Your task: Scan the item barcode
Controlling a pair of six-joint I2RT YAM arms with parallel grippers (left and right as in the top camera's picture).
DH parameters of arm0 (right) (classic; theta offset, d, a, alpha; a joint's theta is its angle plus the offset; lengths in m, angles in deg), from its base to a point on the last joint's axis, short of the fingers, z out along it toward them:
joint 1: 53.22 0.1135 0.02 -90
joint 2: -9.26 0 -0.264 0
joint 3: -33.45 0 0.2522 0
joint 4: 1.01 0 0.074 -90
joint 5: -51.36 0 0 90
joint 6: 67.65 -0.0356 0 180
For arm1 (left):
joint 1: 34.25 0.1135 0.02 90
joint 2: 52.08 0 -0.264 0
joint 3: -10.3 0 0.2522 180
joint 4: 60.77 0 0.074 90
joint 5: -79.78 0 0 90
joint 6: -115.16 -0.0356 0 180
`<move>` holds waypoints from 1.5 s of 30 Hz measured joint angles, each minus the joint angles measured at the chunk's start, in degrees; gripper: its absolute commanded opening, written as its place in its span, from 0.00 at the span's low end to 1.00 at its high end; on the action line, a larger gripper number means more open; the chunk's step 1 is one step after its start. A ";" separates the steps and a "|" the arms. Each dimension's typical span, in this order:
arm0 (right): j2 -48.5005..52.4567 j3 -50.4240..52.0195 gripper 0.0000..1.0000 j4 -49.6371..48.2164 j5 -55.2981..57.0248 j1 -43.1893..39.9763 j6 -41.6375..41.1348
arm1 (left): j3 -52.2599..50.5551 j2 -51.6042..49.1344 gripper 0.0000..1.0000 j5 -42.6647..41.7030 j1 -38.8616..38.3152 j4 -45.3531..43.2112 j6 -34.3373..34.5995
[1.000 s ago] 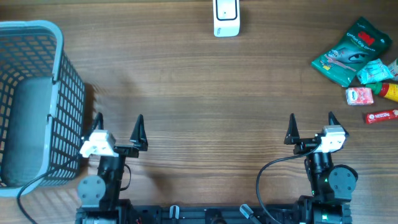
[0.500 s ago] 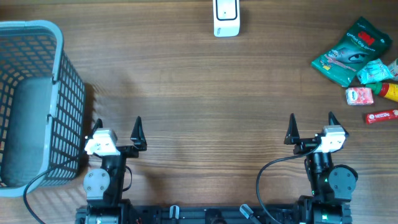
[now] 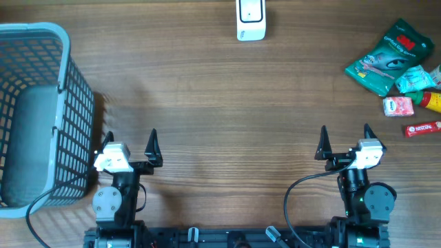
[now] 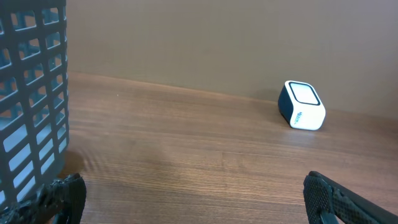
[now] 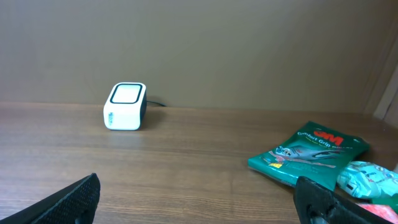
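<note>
A grey plastic mesh basket point(image 3: 65, 76) stands along the left edge of the tabletop, just left of the left fingers point(image 3: 154, 146), which are spread wide and hold nothing above bare wood near the near edge. At the middle of the far edge sits the white barcode scanner point(image 3: 251, 21), its window facing up, well apart from both arms and roughly between them. The right fingers point(image 3: 322, 145) are likewise spread wide and empty, pointing toward the far edge. The items to be scanned lie in a loose cluster at the far right corner, ahead of and to the right of the right fingers: a green 3M packet point(image 3: 387, 56) lying on a diagonal, a pale teal pouch point(image 3: 415, 78) against it, a small pink packet point(image 3: 398, 106), a yellow-and-red piece point(image 3: 433, 100) cut off by the right edge, and a red Nescafé stick point(image 3: 422, 128) whose long axis runs nearly parallel to the near edge. The right arm is plainly the nearer one, and the stick is the closest piece to it; a grasp would likely come across its narrow width.
</note>
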 measured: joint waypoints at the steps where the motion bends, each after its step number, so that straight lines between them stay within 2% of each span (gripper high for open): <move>1: 0.00 0.00 0.99 0.00 0.00 0.00 0.00 | 0.00 0.00 1.00 -0.02 0.00 0.00 -0.02; 45: 0.00 0.00 1.00 0.00 0.00 0.00 0.00 | 0.00 0.00 1.00 -0.07 1.57 0.00 0.00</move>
